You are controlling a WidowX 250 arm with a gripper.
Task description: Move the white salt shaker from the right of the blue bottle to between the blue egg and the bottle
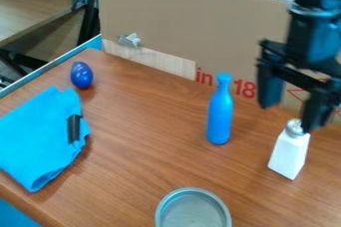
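One gripper (291, 115) hangs at the right, its two fingers spread wide and nothing held between them. Just below it, on the right part of the wooden table (146, 156), stands a white shaker (287, 155) with a silvery cap (295, 127). The right-hand fingertip overlaps the cap's edge in the view; whether they touch, I cannot tell.

That fingertip looks like the main hazard: if the gripper is off-centre, coming straight down could land it on the cap and push the shaker over. Closing too high would probably pinch only the rounded metal, which may slip out. The shaker is tall and narrow, so a one-sided nudge could tip it.

To its left, the blue bottle (220, 114) stands upright and apart, but a wide leftward sweep with open fingers could topple it. The cardboard panel (193, 27) behind leaves less room on the far side, and a finger swung that way might knock it. The round metal tin (162, 215) at the near edge and the dark blue egg (81, 75) at far left seem out of harm's way, though the egg could roll if bumped.
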